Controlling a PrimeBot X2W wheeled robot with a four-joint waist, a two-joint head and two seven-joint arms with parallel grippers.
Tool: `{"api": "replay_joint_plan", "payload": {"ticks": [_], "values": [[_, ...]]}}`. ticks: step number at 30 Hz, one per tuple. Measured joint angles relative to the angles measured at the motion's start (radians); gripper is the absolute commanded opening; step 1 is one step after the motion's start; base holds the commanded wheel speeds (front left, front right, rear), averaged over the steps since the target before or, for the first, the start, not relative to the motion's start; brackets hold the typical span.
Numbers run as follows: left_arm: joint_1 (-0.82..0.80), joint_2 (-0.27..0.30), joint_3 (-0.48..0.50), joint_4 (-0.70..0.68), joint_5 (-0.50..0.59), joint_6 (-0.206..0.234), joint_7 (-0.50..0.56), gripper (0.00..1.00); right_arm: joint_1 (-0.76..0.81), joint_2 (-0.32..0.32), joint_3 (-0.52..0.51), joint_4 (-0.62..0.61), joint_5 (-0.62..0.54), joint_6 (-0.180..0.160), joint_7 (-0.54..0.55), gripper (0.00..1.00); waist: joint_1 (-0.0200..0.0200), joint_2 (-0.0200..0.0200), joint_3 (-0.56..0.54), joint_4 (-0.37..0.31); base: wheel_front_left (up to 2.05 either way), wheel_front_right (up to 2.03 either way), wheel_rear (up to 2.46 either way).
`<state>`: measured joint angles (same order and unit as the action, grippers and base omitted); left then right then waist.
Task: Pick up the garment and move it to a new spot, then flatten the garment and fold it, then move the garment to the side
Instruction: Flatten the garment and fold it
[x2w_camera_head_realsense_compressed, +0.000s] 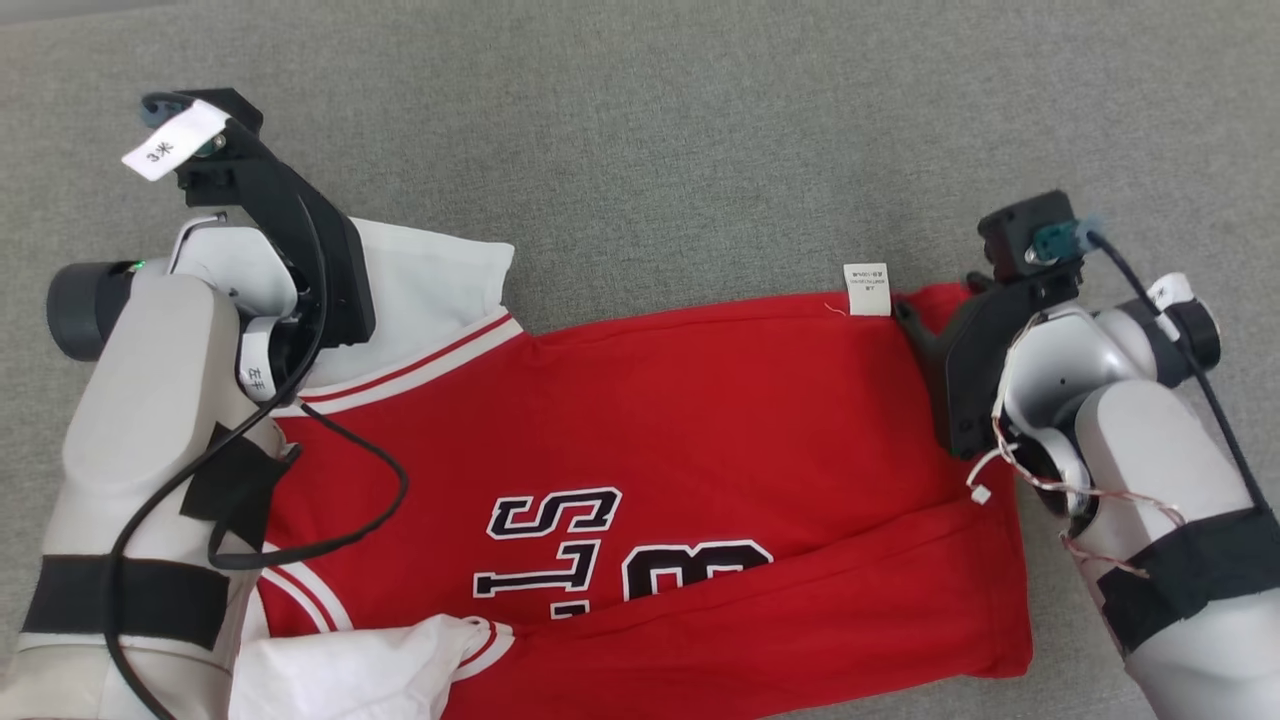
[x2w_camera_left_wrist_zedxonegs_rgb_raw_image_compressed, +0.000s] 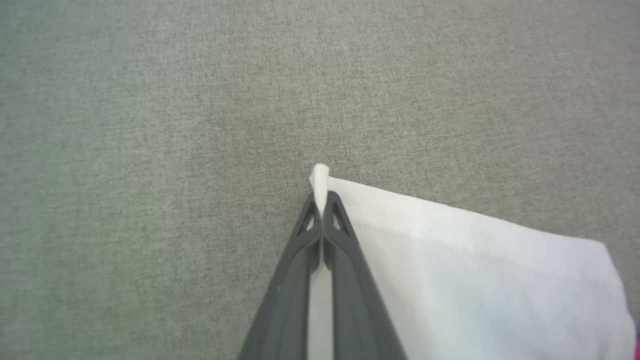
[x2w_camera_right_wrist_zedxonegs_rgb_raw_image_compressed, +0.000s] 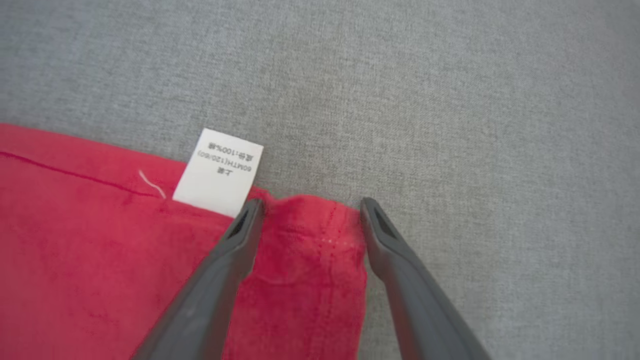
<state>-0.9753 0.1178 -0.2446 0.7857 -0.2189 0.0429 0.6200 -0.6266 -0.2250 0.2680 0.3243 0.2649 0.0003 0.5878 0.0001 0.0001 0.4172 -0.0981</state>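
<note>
- We are working on a red basketball jersey with white sleeves (x2w_camera_head_realsense_compressed: 700, 400), which is lying spread across the grey woven cloth surface (x2w_camera_head_realsense_compressed: 700, 120).
- Our left gripper (x2w_camera_left_wrist_zedxonegs_rgb_raw_image_compressed: 322, 205) is pinching the corner of the white sleeve (x2w_camera_left_wrist_zedxonegs_rgb_raw_image_compressed: 475, 260), at the jersey's ten o'clock in the head view, jaws clamped together on it.
- Our right gripper (x2w_camera_right_wrist_zedxonegs_rgb_raw_image_compressed: 310, 212) is standing wide apart, straddling the red hem corner (x2w_camera_right_wrist_zedxonegs_rgb_raw_image_compressed: 305, 260) at the jersey's two o'clock and holding nothing; the white care label (x2w_camera_right_wrist_zedxonegs_rgb_raw_image_compressed: 218, 172) is sitting at its ten o'clock.
- We are judging that the right jaws should be closing low over both hem layers, missing the label, so both corners are lifting evenly.
</note>
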Motion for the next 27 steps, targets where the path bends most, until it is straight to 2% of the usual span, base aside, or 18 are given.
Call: {"api": "replay_joint_plan", "payload": {"ticks": [6, 7, 8, 10, 11, 22, 27], "values": [[0.0, -0.013, -0.002, 0.035, 0.0, 0.0, -0.026, 0.0, 0.046, -0.001, 0.008, -0.017, 0.0, 0.0, 0.0, 1.0, -0.0001, -0.0001, -0.017, 0.0, 0.0, 0.0, 0.0], [-0.001, -0.015, -0.002, 0.038, 0.0, 0.0, -0.032, 0.0, 0.046, -0.001, 0.007, -0.017, 0.0, 0.0, 0.0, 0.84, -0.0001, -0.0001, -0.017, 0.001, 0.0, 0.0, 0.0], [-0.002, -0.016, -0.002, 0.042, 0.0, -0.001, -0.033, 0.0, 0.046, -0.001, 0.005, -0.017, 0.0, 0.0, 0.001, 0.42, -0.0001, -0.0001, -0.017, 0.002, 0.0, 0.0, 0.0], [-0.009, -0.02, -0.005, 0.049, 0.0, -0.008, -0.042, 0.0, 0.047, -0.001, 0.004, -0.018, 0.0, -0.001, 0.001, 0.08, -0.0001, -0.0001, -0.017, 0.003, 0.0, 0.0, 0.0], [-0.014, -0.02, -0.005, 0.053, 0.0, -0.009, -0.047, 0.0, 0.047, -0.001, 0.003, -0.018, 0.0, -0.002, 0.001, 0.0, -0.0001, -0.0001, -0.017, 0.004, 0.0, 0.0, 0.0], [-0.047, -0.033, -0.005, 0.085, 0.0, -0.007, -0.157, 0.0, 0.046, -0.003, -0.018, -0.007, -0.011, -0.045, -0.028, 0.0, -0.0001, 0.0, -0.032, 0.012, 0.0, 0.0, 0.0], [-0.056, -0.048, -0.013, 0.093, 0.001, -0.008, -0.225, 0.0, 0.052, -0.012, -0.033, -0.001, -0.012, -0.053, -0.044, 0.0, -0.0001, -0.0001, -0.044, 0.024, 0.0, 0.0, 0.0]]}}
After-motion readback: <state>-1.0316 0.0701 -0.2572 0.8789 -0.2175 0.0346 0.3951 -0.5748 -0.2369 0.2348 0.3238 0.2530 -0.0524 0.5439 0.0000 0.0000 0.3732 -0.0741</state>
